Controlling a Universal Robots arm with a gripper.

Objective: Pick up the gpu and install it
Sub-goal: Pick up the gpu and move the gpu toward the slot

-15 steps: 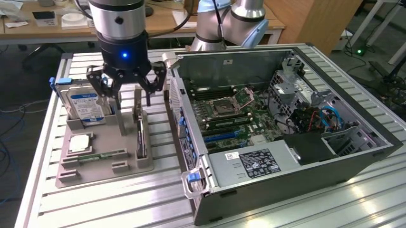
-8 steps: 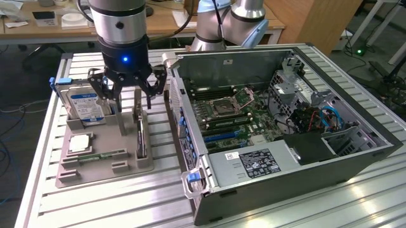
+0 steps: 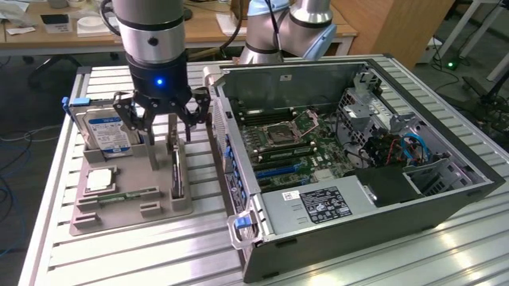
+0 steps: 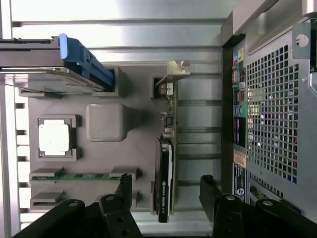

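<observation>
— What sits under the gripper (image 3: 168, 134)?
— The gpu (image 3: 176, 170), on edge in a slot of the holder (image 3: 127, 211). It is below the gap between the spread fingers (image 4: 124, 188) and apart from both.
— And beside the tool?
— Toward the exterior view's left of it, the hard drive (image 3: 107, 134) stands in the holder. The processor chip (image 3: 99, 179) lies flat there too, and the memory stick stands on edge. Toward the exterior view's right, the computer case (image 3: 318, 238) is just beside the holder. Everything rests on the table (image 3: 159, 253).
</observation>
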